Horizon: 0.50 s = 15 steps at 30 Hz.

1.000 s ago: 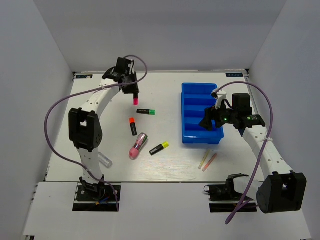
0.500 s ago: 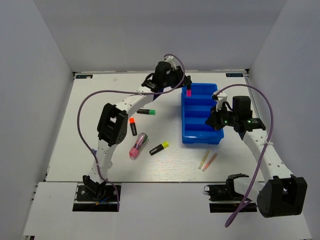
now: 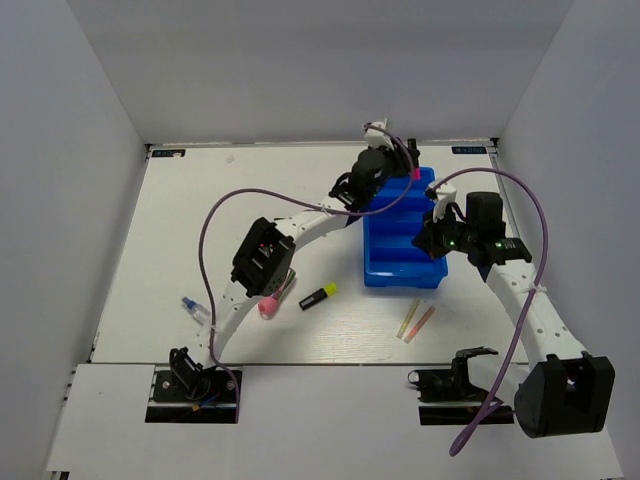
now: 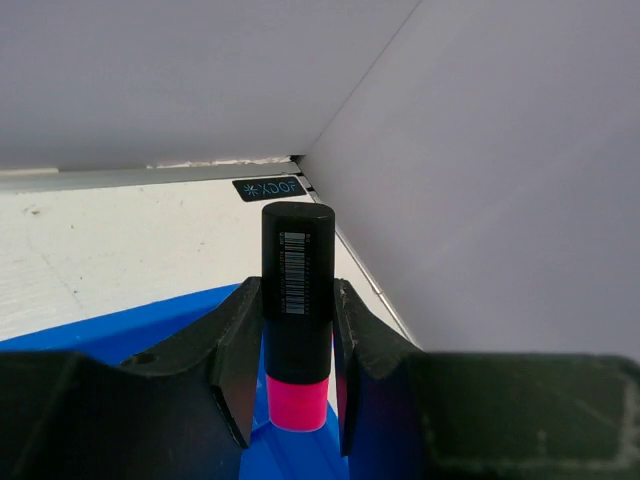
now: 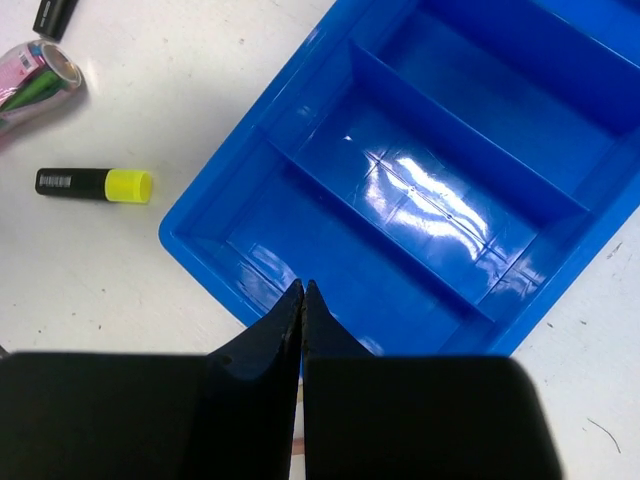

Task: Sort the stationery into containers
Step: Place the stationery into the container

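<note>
Pink-capped highlighter (image 4: 298, 262) is sitting gripped in the left claw (image 4: 296, 300) above the far end of the blue tray (image 3: 372, 278). Lowering it lengthwise into a compartment before release seems wise. Right claw (image 5: 302, 292) is idling closed, empty.

I see the pink-capped highlighter (image 4: 298, 305) held cap-down over the blue tray's (image 3: 400, 280) far end. A yellow-capped highlighter (image 3: 318, 295) lies left of the tray, and two thin pens (image 3: 407, 321) lie just off its near edge.

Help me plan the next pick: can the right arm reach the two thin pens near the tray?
Probably yes. The pens lie uncovered on the table beside the tray; the right gripper, shut and empty over the tray, must open first.
</note>
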Tool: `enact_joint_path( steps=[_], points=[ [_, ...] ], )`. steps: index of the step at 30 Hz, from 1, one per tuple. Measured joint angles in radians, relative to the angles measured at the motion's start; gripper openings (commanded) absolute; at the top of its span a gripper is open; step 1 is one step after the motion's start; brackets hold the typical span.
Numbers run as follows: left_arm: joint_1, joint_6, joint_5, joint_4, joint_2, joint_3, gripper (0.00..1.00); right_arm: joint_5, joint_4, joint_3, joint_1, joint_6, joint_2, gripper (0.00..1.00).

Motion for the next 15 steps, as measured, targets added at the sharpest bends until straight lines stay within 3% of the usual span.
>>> enact_joint_path(
  steps=[15],
  points=[
    [-0.010, 0.248, -0.140, 0.034, 0.057, 0.006, 0.00, 0.032, 0.000, -0.003, -0.001, -0.001, -0.014, 0.00]
  ],
)
